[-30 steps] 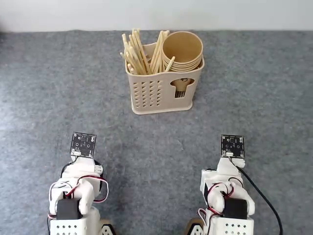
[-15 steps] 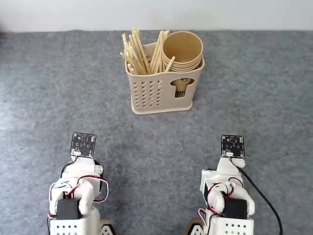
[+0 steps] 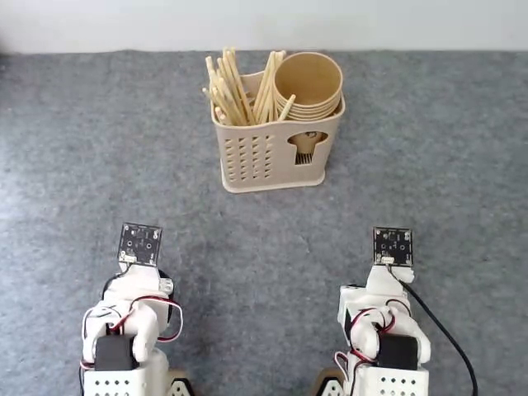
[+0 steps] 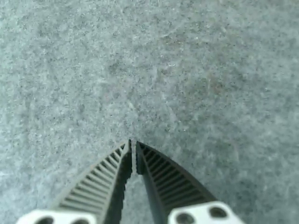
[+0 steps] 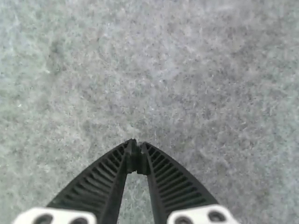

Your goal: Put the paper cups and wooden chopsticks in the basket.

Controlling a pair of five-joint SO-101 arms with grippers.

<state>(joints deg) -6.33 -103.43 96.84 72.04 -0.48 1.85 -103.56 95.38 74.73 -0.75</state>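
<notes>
The tall beige plastic basket (image 3: pixel 272 161) stands on the grey felt mat (image 3: pixel 429 148) at the far side. The bundle of pale wooden chopsticks (image 3: pixel 235 87) leans in its left compartment, and the stack of brown paper cups (image 3: pixel 308 80) sits nested in its right one. Both kinds of thing are inside, so I judge the work finished and the step in hand is simply to rest. To do that well I ought to hold low and well apart from the basket, since a stray swing could tip it or scatter the sticks.

My arms are folded back at the near edge, one arm (image 3: pixel 132 330) toward the left of the high view and the other arm (image 3: pixel 384 334) toward the right. My left gripper (image 4: pixel 134 156) has its jaws pressed together with nothing between them, pointing down at the mat. My right gripper (image 5: pixel 137 157) is the same: tips meeting, nothing held, above the mat.
</notes>
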